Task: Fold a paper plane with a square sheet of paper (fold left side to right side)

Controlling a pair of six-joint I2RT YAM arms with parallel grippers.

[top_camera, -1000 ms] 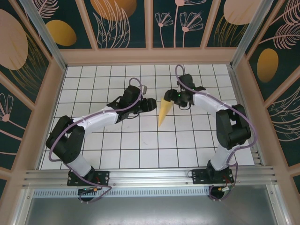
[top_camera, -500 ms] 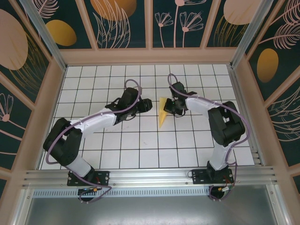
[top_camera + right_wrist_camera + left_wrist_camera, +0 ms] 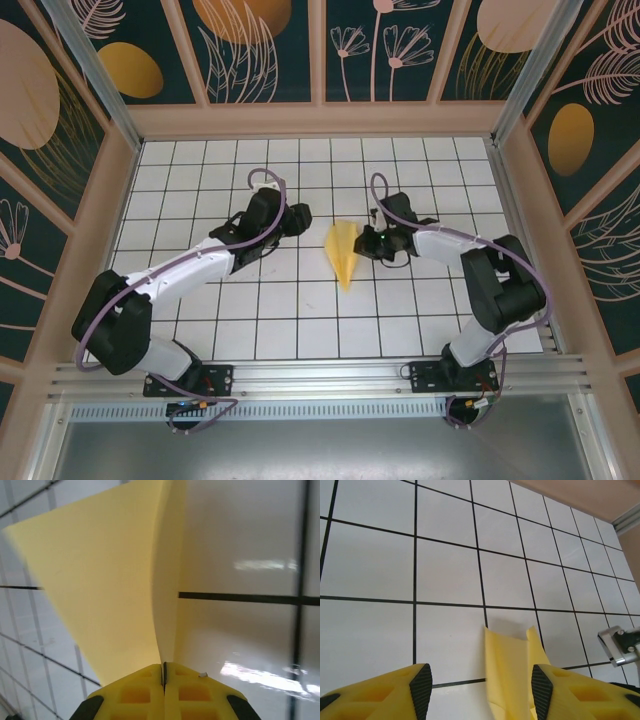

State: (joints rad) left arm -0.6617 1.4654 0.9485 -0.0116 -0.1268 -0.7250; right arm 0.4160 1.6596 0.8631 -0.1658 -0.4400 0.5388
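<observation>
- Your right gripper point(image 3: 366, 243) meets the paper plane point(image 3: 343, 253) near the middle of the table point(image 3: 250, 310). Its fingers point(image 3: 130, 695) are pressed together on the plane's right edge, with the thin yellow layer pinched in the seam between them.
- The paper plane lies on the white grid tiles as a slim yellow dart, its point towards the arm bases and its blunt end towards the far wall. In the right wrist view one flap point(image 3: 100, 580) rises from the pinched edge, standing off the tiles.
- Your left gripper point(image 3: 298, 215) hangs just left of the plane's blunt end, its fingers spread wide and holding nothing.
- In the left wrist view the plane's end point(image 3: 507, 670) shows between those fingers, close by the right pad point(image 3: 540, 690) — you cannot tell whether they touch.
</observation>
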